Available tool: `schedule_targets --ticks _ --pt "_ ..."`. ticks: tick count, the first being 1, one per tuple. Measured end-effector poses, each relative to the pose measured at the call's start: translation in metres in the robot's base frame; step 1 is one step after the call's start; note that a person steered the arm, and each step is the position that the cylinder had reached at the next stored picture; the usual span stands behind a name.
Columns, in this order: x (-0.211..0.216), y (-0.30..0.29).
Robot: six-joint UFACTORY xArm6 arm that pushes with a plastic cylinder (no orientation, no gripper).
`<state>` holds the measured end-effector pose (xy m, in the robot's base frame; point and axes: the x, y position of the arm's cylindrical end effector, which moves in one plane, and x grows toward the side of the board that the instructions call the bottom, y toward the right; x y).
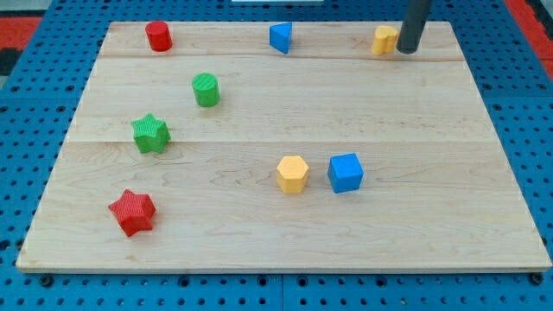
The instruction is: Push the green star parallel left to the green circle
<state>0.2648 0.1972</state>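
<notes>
Green star [150,133] below-left of green circle [206,89], my tip [406,50] just beside yellow block [384,40]

Tip: my tip [406,50] is resting at the far right of the board, just beside the right edge of the yellow block [384,40]; contact cannot be told.
Green star [150,133]: sitting at the left, nearer and left of the green circle [206,90], the two lying apart.
Far row: the red cylinder [158,36] is standing far left, the blue block [281,37] far centre.
Middle: the yellow hexagon [293,174] and blue cube [346,172] are sitting side by side, a small gap showing between them.
Near left: the red star [132,212] is lying alone.
Board: the wooden board [432,112] is lying on a blue pegboard [527,95].
</notes>
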Motion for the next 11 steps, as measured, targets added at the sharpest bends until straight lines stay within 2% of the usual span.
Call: schedule_targets --ticks 2,5,6,7,8,9,11 --pt "0.032 -0.007" --pt "0.041 -0.009" --pt "0.059 -0.039" --pt "0.084 -0.095" --pt "0.087 -0.172" --pt "0.147 -0.2" --pt "0.197 -0.333"
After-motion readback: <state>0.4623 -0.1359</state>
